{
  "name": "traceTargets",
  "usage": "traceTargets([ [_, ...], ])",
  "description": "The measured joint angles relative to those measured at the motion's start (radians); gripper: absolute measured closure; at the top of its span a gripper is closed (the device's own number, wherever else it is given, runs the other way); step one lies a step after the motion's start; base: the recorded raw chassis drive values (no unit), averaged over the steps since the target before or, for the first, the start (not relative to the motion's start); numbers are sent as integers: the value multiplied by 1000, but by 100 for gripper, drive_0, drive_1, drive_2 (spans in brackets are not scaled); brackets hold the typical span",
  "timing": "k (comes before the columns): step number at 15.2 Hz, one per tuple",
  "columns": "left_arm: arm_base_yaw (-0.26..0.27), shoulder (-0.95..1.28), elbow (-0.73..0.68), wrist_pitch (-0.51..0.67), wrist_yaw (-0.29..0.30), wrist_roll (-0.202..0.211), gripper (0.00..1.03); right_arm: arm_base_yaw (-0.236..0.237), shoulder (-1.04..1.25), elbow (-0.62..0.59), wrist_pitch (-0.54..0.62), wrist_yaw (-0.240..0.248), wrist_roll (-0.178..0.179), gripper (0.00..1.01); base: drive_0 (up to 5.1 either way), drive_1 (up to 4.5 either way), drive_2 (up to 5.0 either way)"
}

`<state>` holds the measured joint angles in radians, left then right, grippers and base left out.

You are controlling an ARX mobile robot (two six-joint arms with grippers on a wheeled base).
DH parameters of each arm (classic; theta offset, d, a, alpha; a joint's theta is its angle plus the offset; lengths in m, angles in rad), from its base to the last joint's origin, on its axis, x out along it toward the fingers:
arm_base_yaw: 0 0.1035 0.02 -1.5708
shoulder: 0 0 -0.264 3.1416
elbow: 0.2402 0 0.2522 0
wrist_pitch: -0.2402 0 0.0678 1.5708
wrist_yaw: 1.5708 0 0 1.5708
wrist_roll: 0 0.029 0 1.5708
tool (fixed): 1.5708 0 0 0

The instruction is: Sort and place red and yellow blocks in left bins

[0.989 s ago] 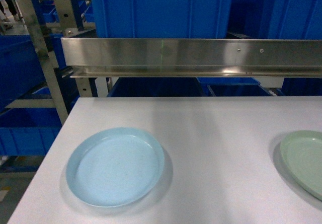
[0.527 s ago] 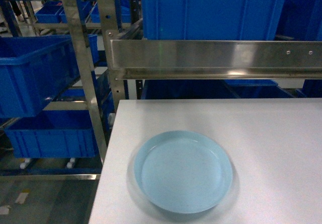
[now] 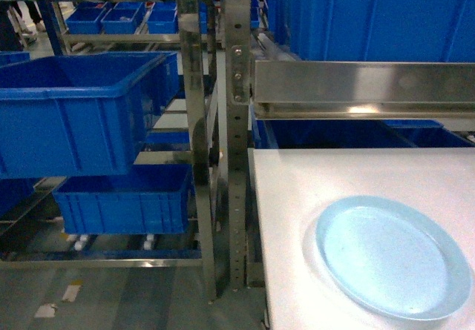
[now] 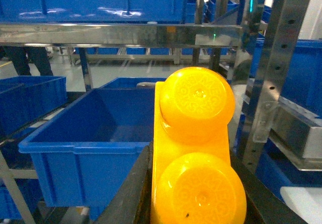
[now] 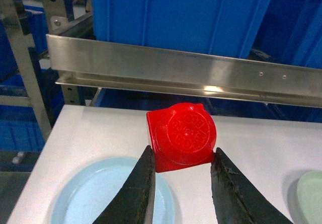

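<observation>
Blue crates point(image 3: 70, 111) behind; end effectors clamp unlabelled yellow block point(image 4: 193, 158), red block point(image 5: 181, 136).

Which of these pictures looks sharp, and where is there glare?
Head view: slightly soft, glare on the steel rail. Left wrist view: yellow block fills the frame, glossy; bin sharp. Right wrist view: red block crisp, bright streak on the rail.

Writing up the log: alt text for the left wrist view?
The left hand grips a glossy yellow block with two round studs, filling the foreground. Behind and left sits an open, deep blue bin on a metal rack.
</observation>
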<state>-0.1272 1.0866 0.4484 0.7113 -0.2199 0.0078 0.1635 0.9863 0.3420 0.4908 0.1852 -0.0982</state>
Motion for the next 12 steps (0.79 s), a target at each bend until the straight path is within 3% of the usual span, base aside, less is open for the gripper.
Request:
traceTargets([
  [12, 2, 1, 0, 0, 0, 0, 76, 0, 0, 0, 0, 0, 0, 77, -516, 229, 229],
])
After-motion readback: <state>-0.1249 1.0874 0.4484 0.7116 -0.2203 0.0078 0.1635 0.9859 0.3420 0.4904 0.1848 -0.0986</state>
